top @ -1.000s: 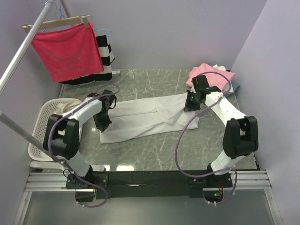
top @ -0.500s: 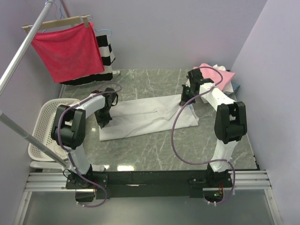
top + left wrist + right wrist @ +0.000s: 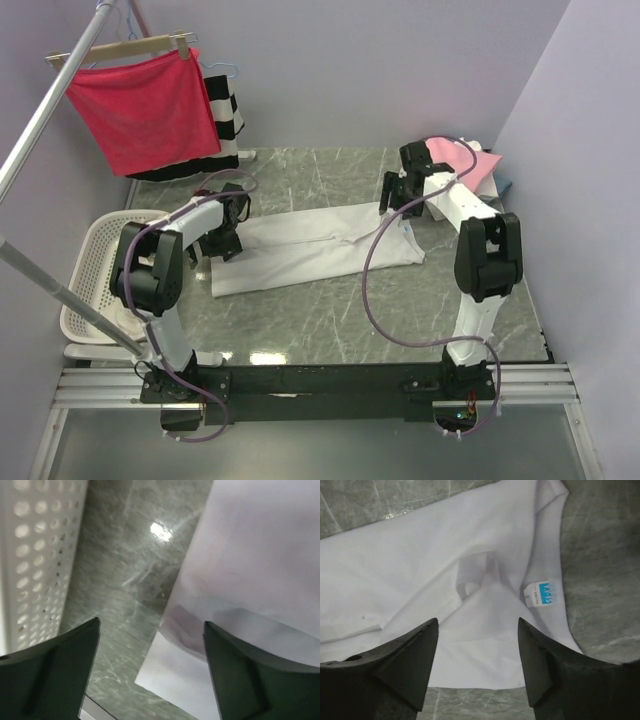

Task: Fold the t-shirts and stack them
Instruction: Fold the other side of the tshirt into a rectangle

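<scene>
Now both grippers have let go. A sec ago the left gripper [image 3: 150,625] and right gripper [image 3: 476,622] were pinched shut on the ends of the white shirt [image 3: 320,245]. At this moment each stands wide apart w/ nothing between the fingers.

Both arms have moved too. The elbows sit further up the table [image 3: 330,320] than before, the right gripper is a bit nearer the far edge, and the left one is a bit higher on the shirt's left end.

The shirt lies approx where it was, a long folded strip flat across mid table. Its left end is near the basket [image 3: 95,260]. Its right end is near the pink shirt [image 3: 482,165] and blue-grey shirt [image 3: 503,187] piled in the far right corner.

Top view only:
- that pile
- the red cloth [image 3: 145,110] on its wooden hanger [image 3: 120,50]
- the striped garment [image 3: 228,115] behind it
- both arms whole

Left wrist cam only:
- the shirt's edge is two layers, the upper one curling w/ a soft shadow over the lower
- its corner lies on bare marble, apart from the basket's holed wall

Right wrist cam only:
- a small white label [image 3: 540,593] w/ blue print sits near the shirt's right edge
- there is a small pucker of cloth mid-shirt, where layers overlap
</scene>
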